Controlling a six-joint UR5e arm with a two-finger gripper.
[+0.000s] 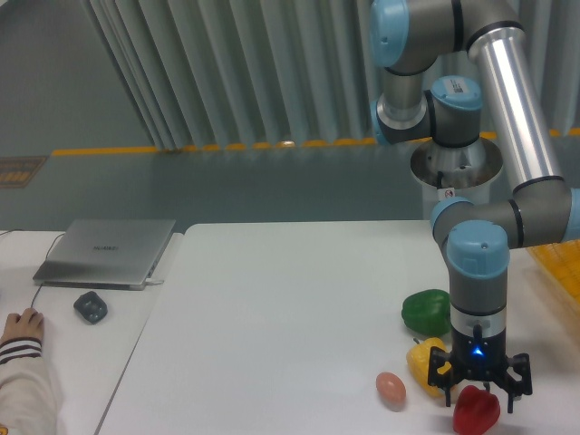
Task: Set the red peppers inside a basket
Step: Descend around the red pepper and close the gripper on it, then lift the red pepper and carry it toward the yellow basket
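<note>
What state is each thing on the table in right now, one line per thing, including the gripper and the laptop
gripper: pointing down, directly over the red pepper; open
red pepper: on the table, not in the basket
yellow pepper: on the table, beside the red one
green pepper: on the table
egg: lying on the table
basket: only its edge visible
laptop: closed

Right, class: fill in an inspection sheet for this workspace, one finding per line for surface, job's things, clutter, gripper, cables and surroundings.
Surface: white table, mostly bare.
Job's things: red pepper at the near right edge; yellow basket only partly in view, far right.
Clutter: green pepper, yellow pepper, egg, all beside the red one.
Gripper: gripper open, fingers straddling the red pepper's top.
Cables: a thin cable by the laptop.
Surroundings: small dark object; person's hand at left; grey slatted wall.
</note>
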